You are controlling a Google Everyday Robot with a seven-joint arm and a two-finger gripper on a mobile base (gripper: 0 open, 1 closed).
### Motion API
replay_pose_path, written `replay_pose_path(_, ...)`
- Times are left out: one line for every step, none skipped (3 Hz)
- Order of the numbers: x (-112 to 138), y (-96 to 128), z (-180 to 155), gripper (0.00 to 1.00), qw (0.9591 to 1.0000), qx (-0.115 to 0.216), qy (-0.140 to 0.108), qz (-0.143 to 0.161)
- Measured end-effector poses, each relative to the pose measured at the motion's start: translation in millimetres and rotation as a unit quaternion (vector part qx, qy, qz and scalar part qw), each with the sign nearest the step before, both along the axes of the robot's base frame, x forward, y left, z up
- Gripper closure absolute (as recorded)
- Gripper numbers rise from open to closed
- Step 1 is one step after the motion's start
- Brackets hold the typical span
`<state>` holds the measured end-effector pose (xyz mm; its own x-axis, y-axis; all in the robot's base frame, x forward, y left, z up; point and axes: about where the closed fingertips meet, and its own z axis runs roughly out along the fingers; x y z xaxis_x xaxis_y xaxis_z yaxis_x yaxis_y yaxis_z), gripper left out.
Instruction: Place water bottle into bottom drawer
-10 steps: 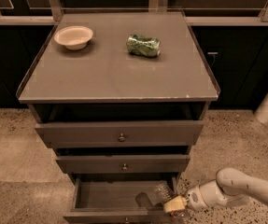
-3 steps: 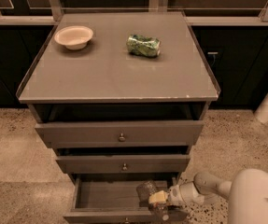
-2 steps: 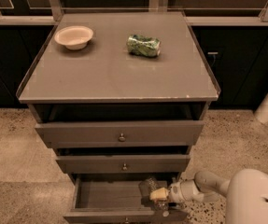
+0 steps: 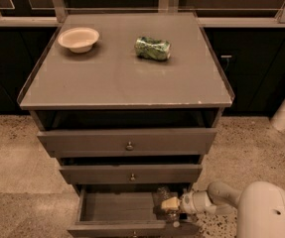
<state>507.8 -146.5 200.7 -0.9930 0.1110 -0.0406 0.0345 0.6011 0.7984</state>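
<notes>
The bottom drawer (image 4: pixel 117 208) is pulled open at the foot of the grey-brown cabinet, and its front (image 4: pixel 132 229) is cut off by the lower edge of the view. My gripper (image 4: pixel 169 203) reaches in from the right, over the drawer's right end. It is shut on the water bottle (image 4: pixel 161 194), a clear ribbed shape that is partly hidden in the shadow under the middle drawer. The bottle is low inside the drawer. I cannot tell whether it rests on the drawer floor.
The middle drawer (image 4: pixel 131 174) and the top drawer (image 4: pixel 128 142) stick out a little above my gripper. A white bowl (image 4: pixel 78 38) and a crushed green can (image 4: pixel 153 48) lie on the cabinet top (image 4: pixel 117 78). My white arm (image 4: pixel 266 212) fills the lower right. Speckled floor surrounds the cabinet.
My gripper has moved down into the bottom drawer's right end, with the bottle in it. Over the last second it has hardly moved.
</notes>
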Motion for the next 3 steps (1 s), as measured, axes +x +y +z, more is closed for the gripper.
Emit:
replay_pose_path(2.5,-1.5,-10.8,1.0,0.9999,-0.009,0.0,-0.013)
replay_pose_path(2.6,-1.4,-11.1,0.82,0.9999,-0.009,0.0,-0.014)
replay_pose_path(2.6,-1.3,-11.1,0.57,0.9999,-0.009,0.0,-0.014)
